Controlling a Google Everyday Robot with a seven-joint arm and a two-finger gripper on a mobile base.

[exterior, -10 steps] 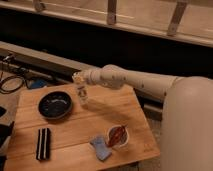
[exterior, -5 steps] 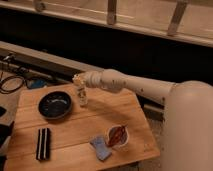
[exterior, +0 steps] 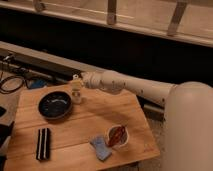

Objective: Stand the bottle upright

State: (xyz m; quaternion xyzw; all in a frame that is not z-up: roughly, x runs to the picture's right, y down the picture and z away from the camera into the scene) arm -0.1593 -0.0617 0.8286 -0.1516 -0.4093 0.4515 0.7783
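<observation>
White and rounded, the arm reaches from the right side to the table's far edge, where the gripper sits at the top of the bottle. Whether it is clamped on the bottle or parted around it, I cannot tell.

The bottle stands upright directly under the gripper, near the far edge and toward the far-left corner, just beside the dark bowl. Opening the gripper seems meant to leave it vertical with its base on the wooden table; the task looks nearly complete.

Farther out, a black striped object lies near the near-left corner, and a blue packet and red-patterned cup sit toward the near edge.
</observation>
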